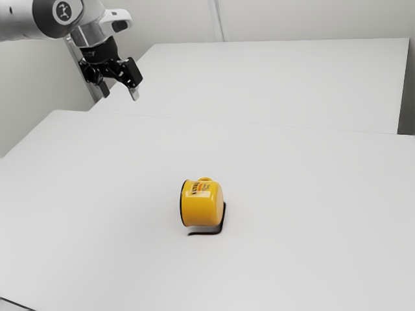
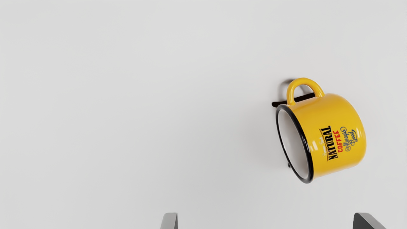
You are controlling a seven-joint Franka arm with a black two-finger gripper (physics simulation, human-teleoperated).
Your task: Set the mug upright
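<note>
The mug (image 1: 202, 203) lies on its side; righting it remains. Well apart from it, the jaws stand wide, empty.

In front of me a smooth white tabletop (image 1: 305, 220) spreads out, a thin dark line (image 1: 17, 304) crossing its near corner at the exterior view's left. Beyond its far edge lies another flat white surface (image 1: 279, 84). Pale grey walls (image 1: 311, 19) stand behind, one bearing a narrow vertical strip (image 1: 219, 19). The light is soft, even and cool.
</note>
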